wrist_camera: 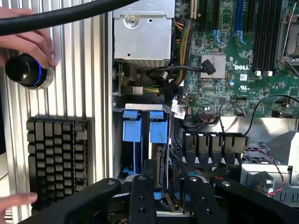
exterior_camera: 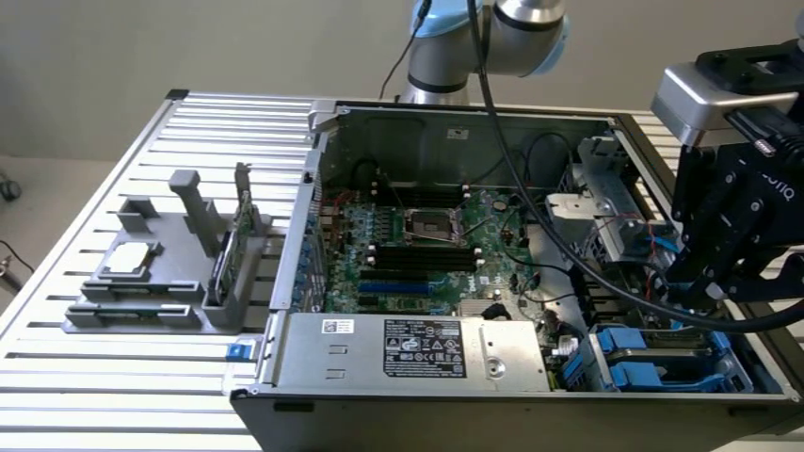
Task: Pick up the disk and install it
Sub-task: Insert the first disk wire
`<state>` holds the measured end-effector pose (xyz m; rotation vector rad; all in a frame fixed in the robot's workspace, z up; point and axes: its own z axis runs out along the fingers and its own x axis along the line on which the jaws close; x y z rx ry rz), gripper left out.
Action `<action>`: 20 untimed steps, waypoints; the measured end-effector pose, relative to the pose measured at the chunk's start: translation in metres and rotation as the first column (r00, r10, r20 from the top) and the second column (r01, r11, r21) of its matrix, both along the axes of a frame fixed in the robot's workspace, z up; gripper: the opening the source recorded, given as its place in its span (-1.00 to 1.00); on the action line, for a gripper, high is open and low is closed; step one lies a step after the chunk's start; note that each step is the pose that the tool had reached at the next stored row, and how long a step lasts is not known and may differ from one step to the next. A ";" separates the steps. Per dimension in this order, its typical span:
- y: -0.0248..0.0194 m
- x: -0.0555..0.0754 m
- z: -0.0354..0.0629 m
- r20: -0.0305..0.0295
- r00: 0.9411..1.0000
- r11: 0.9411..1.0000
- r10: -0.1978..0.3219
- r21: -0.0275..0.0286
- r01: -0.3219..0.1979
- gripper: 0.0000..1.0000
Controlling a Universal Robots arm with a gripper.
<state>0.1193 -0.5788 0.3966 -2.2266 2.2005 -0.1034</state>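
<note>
Slatted metal table [exterior_camera: 138, 395] under everything. Exterior view's left: grey holder [exterior_camera: 151, 315] with only a chip [exterior_camera: 132, 257], a green card [exterior_camera: 225, 259] and two memory sticks on it, so pick-up looks done. Middle: open computer case [exterior_camera: 465, 111]. Exterior view's right: gripper [wrist_camera: 167, 182] low over the drive bay [wrist_camera: 115, 140]. Disk [wrist_camera: 160, 161] stands on edge in that bay, just beside a second blue carrier [wrist_camera: 131, 133]; silver-grey body, blue frame, connector end showing. Judged mostly slid in, final seating perhaps left. Whether the gripper clamps the disk, I cannot tell

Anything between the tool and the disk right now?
Nothing visible. The tool hangs close over the disk in its bay. Black cables run alongside the disk, not between them.
</note>
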 end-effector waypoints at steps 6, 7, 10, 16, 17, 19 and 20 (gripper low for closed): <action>0.0000 0.000 0.0000 0.000 1.000 1.000 0.000 0.000 0.000 -0.37; 0.0000 0.000 0.0000 0.000 1.000 1.000 0.000 0.000 0.000 -0.37; 0.0000 0.000 0.0000 0.000 1.000 1.000 0.000 0.000 0.000 -0.37; 0.0000 0.000 -0.0001 0.000 0.999 0.999 -0.035 0.000 0.035 -0.37; 0.0000 0.000 -0.0001 0.000 0.999 0.999 -0.050 0.001 0.050 -0.37; 0.0000 0.000 -0.0003 0.000 0.997 0.997 -0.080 0.001 0.080 -0.37; 0.0000 0.000 -0.0003 0.000 0.995 0.995 -0.096 0.001 0.096 -0.37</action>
